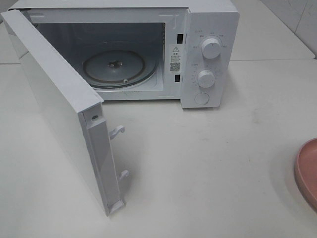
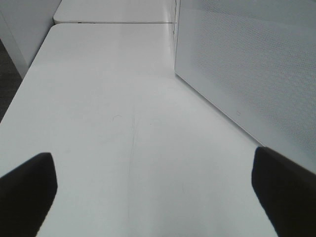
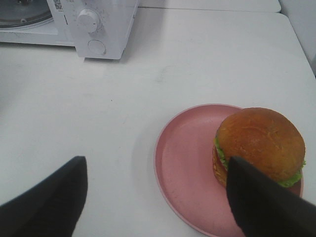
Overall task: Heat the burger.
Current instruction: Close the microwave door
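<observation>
White surfaces fill the high view: a white microwave (image 1: 148, 49) stands at the back of a white table (image 1: 208, 163), its door (image 1: 59, 114) swung wide toward the camera and its glass turntable (image 1: 114, 67) bare inside. Two dials (image 1: 211, 48) and a round button sit on the control panel at the oven's right. Neither arm appears in this view, and only a curved sliver of the pink plate (image 1: 307, 171) shows at the right edge of it.

The right wrist view supplies what the high view cuts off. There the whole plate (image 3: 187, 168) lies on the table, well apart from the microwave's control panel, and the burger (image 3: 260, 145) sits on the plate's far-right part, bun dome up, lettuce showing under it. The right gripper (image 3: 158, 197) hangs above the plate with its dark fingers (image 3: 49, 202) spread wide; one finger overlaps the burger's near edge, and nothing is held between them.

The left wrist view shows only bare tabletop beside the perforated face of the open door (image 2: 247, 74). The left gripper (image 2: 153, 192) stands fully spread and empty.
</observation>
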